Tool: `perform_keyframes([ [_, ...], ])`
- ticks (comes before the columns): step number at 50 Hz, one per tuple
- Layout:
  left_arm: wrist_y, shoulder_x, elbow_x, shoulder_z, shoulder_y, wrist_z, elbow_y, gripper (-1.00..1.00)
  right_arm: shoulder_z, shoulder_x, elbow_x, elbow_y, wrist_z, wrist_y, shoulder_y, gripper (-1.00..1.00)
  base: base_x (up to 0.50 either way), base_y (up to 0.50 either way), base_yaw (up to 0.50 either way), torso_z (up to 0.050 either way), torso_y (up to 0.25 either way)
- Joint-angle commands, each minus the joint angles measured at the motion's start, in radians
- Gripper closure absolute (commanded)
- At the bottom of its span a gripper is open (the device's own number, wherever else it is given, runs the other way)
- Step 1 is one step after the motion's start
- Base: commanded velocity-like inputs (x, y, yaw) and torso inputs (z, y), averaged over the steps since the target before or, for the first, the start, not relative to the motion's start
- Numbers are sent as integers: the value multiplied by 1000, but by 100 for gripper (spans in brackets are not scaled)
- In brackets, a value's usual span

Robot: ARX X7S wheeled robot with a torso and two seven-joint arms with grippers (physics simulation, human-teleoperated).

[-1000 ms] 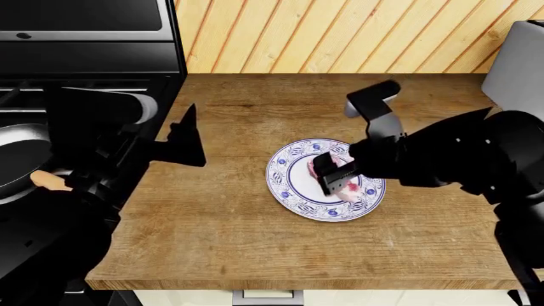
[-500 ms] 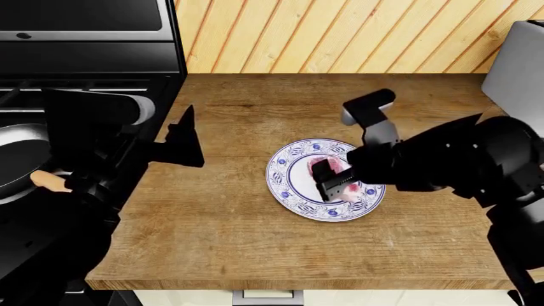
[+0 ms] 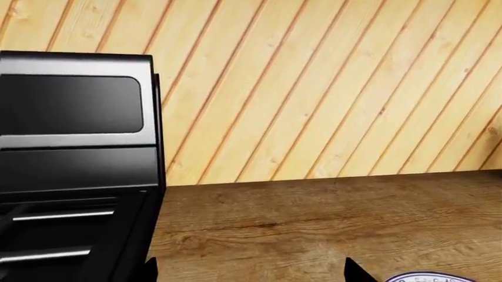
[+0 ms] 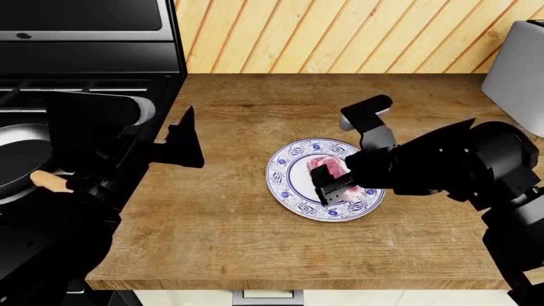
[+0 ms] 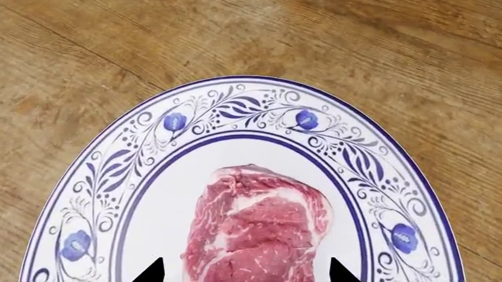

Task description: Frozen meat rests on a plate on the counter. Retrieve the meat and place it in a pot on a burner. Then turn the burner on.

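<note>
In the left wrist view, the left hand (image 3: 249, 271) shows only two dark fingertips at the frame's edge, spread apart with bare wood between them; it holds nothing. The plate (image 3: 427, 277) peeks in beside one tip, and the black stove (image 3: 74, 164) borders the surface (image 3: 314, 223).

In the head view, the right hand (image 4: 333, 185) hangs over the plate, directly above the meat (image 4: 325, 164). The pot (image 4: 19, 159) sits on the stove, partly hidden by the left arm.

In the right wrist view, the fingertips (image 5: 150, 273) flank the meat, parted and not visibly touching it.
</note>
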Motion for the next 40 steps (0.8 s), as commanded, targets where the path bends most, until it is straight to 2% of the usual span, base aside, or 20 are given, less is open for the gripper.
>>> perform_keyframes([
  [1, 0, -4, -9, -4, 4, -6, 4, -100, -6, 1, 1, -1, 0, 0, -4, -100, 0, 0, 0, 0, 0],
  [40, 7, -12, -18, 6, -1, -18, 4, -100, -25, 9, -8, 8, -17, -23, -20, -100, 0, 0, 0, 0, 0],
])
